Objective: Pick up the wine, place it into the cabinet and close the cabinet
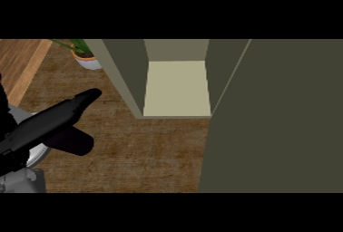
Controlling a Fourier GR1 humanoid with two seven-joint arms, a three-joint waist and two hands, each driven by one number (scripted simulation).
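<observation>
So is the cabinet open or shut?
Open: its door stands swung out at the right, and the pale shelf inside shows.

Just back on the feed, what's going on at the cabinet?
The left robot hand is out over the counter, fingers straight, holding nothing. The cabinet stands open, its door swung out at the right. No wine shows on its shelf, but the bottle shows at the left, partly behind the hand, and the right robot hand is out of view.
</observation>
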